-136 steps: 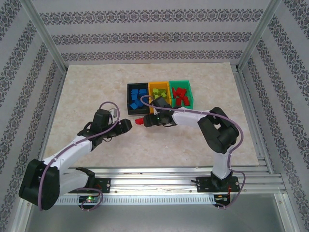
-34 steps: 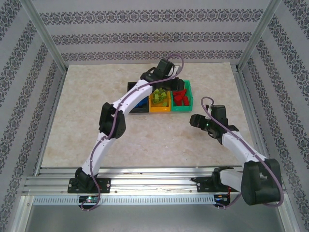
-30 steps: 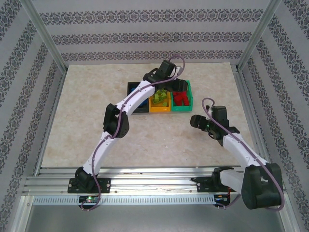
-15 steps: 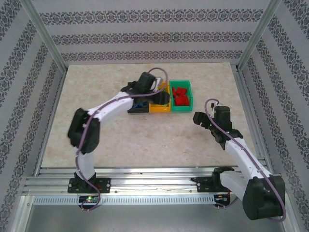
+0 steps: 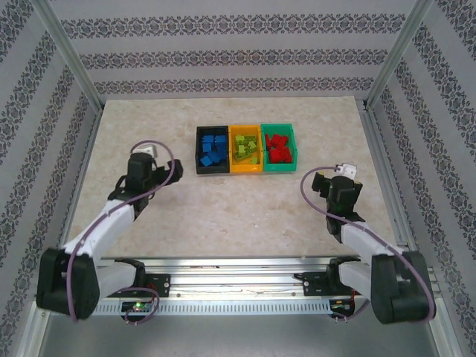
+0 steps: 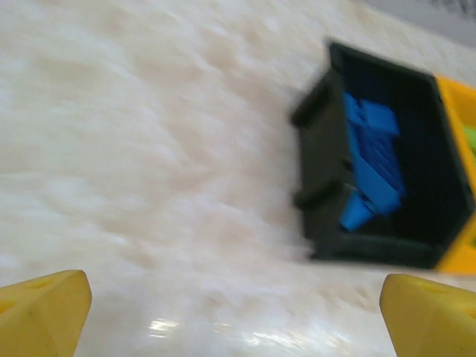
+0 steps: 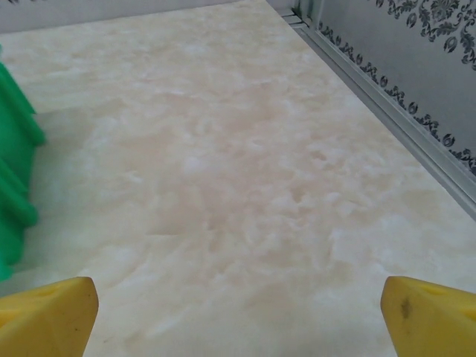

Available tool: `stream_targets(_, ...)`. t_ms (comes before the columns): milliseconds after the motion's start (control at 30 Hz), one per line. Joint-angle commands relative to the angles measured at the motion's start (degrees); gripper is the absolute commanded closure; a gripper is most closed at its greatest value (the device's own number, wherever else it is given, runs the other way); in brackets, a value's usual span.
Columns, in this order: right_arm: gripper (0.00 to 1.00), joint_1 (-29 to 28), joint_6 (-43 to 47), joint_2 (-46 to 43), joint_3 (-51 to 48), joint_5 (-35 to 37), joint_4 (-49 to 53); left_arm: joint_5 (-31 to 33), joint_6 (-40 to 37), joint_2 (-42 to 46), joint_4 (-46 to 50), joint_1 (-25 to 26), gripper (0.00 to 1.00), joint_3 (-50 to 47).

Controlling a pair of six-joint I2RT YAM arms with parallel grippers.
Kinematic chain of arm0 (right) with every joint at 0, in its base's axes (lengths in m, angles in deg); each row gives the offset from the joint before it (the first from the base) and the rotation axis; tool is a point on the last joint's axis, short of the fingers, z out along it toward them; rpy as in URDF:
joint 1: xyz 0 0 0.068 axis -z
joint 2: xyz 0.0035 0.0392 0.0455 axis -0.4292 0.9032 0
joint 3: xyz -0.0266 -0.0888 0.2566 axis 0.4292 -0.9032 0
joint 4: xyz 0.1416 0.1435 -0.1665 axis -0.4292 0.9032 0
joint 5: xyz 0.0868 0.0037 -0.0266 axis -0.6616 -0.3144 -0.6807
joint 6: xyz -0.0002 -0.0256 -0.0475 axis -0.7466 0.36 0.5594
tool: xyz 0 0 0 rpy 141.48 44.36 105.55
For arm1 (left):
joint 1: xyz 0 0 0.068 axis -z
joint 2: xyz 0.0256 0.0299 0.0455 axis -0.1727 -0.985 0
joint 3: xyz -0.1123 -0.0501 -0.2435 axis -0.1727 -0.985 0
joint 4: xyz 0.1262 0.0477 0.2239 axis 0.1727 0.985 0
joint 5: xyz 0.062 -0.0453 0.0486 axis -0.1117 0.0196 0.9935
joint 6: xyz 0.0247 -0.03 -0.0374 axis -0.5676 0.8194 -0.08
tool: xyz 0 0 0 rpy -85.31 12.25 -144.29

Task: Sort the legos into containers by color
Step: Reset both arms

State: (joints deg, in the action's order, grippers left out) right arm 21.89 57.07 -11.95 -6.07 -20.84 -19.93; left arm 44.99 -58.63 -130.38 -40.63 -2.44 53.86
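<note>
Listing by size, largest first.

Table (image 5: 223, 216): one, marbled, bearing all the rest.

Grippers: two.
- Left gripper (image 6: 236, 316): lower left of the top view, jaws spread wide and holding nothing. It faces the black bin, which sits at the upper right of its own blurred view.
- Right gripper (image 7: 238, 316): lower right of the top view, likewise spread and empty, with a green bin wall at the left edge of its view.

Bins: three, touching in a row at upper centre of the top view.
- Black (image 5: 212, 171) on the left.
- Yellow (image 5: 246, 169) in the middle.
- Green (image 5: 280, 166) on the right.

Bricks: three colour lots, each piled in its bin, so an exact count is not readable.
- Blue (image 5: 212, 149) in the black bin, roughly half a dozen.
- Lime (image 5: 245, 145) in the yellow bin, a similar handful.
- Red (image 5: 277, 147) in the green bin, a similar handful.

Every brick seen lies in a bin of one colour only, so sorting looks complete.

Hazards, as judged:
- A low sweep by either arm could clip a bin wall and shove the whole touching row.
- The lime lot looks heaped, so a jolt could tip bricks over the shared wall into a neighbouring bin and mix the colours.
</note>
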Motion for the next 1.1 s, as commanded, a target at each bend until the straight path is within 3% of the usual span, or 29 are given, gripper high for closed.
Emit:
stream_targets(0, 0.02, 0.6, 3.2, 4.5, 1.1, 2.3, -12.1, 13.6, -2.8, 6.8, -6.0, -2.4, 0.0, -6.1)
stream_targets(133, 0.02, 0.8, 3.5, 10.3, 3.3, 1.2, -16.5, 21.2, -12.7, 12.9, -24.7, -3.1, 0.0, -18.1)
stream_targets(233, 0.02, 0.9, 4.2, 15.6, 4.1, 0.5, -20.8, 24.9, -16.3, 8.9, -43.7, -5.0, 0.0, -25.1)
stream_targets(400, 0.02, 0.9, 6.0, 17.8, 5.4, -4.4, -22.6, 20.6, -17.7, -1.7, -49.2, -7.2, 0.0, -23.5)
stream_targets(533, 0.02, 0.9, 7.5, 19.6, 2.5, -9.0, -27.8, 17.5, -17.0, -14.1, -60.9, -7.3, 0.0, -23.3)
stream_targets(633, 0.02, 0.7, 7.7, 23.6, 2.7, -8.1, -32.6, 13.0, -20.1, -24.6, -73.1, -7.3, 0.01, -23.1)
stream_targets(700, 0.02, 0.6, 7.4, 22.2, 4.1, -7.6, -26.2, 8.3, -20.5, -22.8, -67.2, -7.3, 0.0, -22.2)
stream_targets(833, 0.02, 0.7, 7.4, 23.1, 4.1, -7.5, -28.4, 7.6, -21.7, -29.1, -66.7, -7.4, 0.01, -17.8)
stream_targets(900, 0.02, 0.6, 7.4, 23.0, 4.1, -7.6, -27.8, 6.4, -21.2, -26.1, -58.1, -7.4, 0.01, -16.1)
stream_targets(967, 0.02, 0.7, 7.4, 23.1, 4.1, -7.6, -28.5, 6.9, -22.1, -28.8, -62.0, -7.2, 0.01, -15.7)
stream_targets(1033, 0.02, 0.7, 7.3, 23.1, 4.1, -7.6, -28.4, 7.1, -21.3, -27.1, -57.3, -7.3, 0.0, -15.0)
stream_targets(1067, 0.02, 0.7, 7.4, 23.2, 4.1, -7.6, -28.3, 7.3, -21.8, -28.1, -59.6, -7.3, 0.01, -15.1)
